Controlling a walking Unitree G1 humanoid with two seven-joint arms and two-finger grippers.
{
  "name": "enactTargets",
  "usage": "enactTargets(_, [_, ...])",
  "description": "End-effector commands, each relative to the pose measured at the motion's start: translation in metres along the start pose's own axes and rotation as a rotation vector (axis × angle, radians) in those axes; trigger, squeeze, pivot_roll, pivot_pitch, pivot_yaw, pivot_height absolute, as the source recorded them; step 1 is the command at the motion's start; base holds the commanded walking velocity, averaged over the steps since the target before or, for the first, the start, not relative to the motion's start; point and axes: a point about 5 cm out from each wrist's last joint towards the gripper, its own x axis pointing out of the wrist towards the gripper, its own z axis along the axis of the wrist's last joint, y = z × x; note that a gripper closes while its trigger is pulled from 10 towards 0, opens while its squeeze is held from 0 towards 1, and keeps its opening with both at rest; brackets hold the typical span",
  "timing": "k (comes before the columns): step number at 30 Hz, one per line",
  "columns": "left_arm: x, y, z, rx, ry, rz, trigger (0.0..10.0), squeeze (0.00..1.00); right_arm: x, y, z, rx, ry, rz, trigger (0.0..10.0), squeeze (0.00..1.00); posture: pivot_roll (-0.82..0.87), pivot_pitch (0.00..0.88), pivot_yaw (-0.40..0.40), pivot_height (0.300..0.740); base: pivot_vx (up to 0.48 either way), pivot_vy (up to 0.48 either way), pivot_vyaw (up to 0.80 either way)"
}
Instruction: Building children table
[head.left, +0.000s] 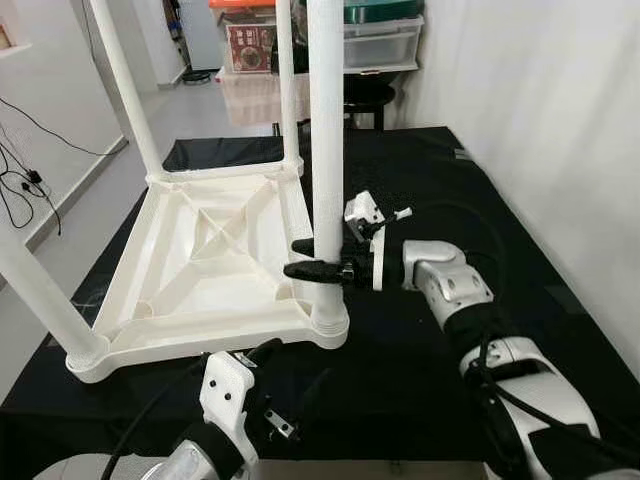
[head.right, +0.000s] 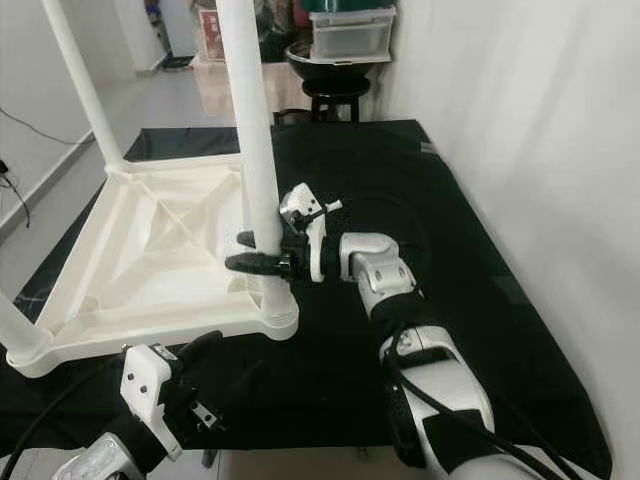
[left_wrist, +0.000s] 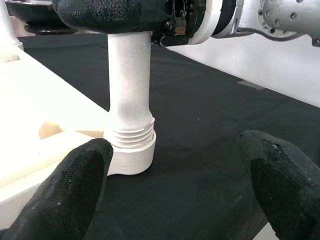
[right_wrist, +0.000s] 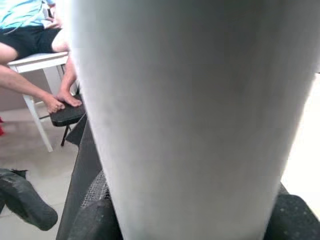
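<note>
Tabletop (head.left: 215, 255), white plastic and turned underside up, lies on the black cloth (head.left: 420, 350) so its corner sockets face upward and the legs can be fitted from above. Nearest the robot, the left gripper (head.left: 262, 358) hangs low just beyond the table's near edge with its 2 black fingers (left_wrist: 65, 190) spread wide and holding nothing; its wrist view looks straight at the near right corner, a sensible spot for watching the joint or steadying the rim if needed. At that corner the near leg (head.left: 326, 150) stands upright in its socket (left_wrist: 131, 155), and a band of thread ridges shows above the collar, so I judge it is not yet screwed fully home. The right gripper (head.left: 312, 258) comes in from the right side and is clamped on this leg low down, 1 finger on each side, a grip that suits turning it while keeping it vertical. Another leg stands at the near left corner (head.left: 40, 300), and 2 more rise at the far corners (head.left: 125, 85), so this looks like the last 1. Beyond the cloth, storage boxes (head.left: 380, 40) sit against the back wall.
</note>
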Motion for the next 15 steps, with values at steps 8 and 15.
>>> enactTargets(8, [-0.002, 0.0, -0.002, -0.008, 0.006, 0.017, 10.0, 0.0, -0.022, 0.001, -0.032, -0.028, 0.114, -0.112, 0.0, 0.0, -0.01, 0.004, -0.02, 0.74, 0.0, 0.0, 0.0])
enactTargets(15, [-0.008, 0.006, 0.001, -0.006, 0.005, 0.029, 10.0, 0.0, -0.011, 0.04, -0.065, 0.088, 0.157, -0.826, 0.0, 0.0, -0.04, 0.051, 0.013, 0.74, 0.0, 0.0, 0.0])
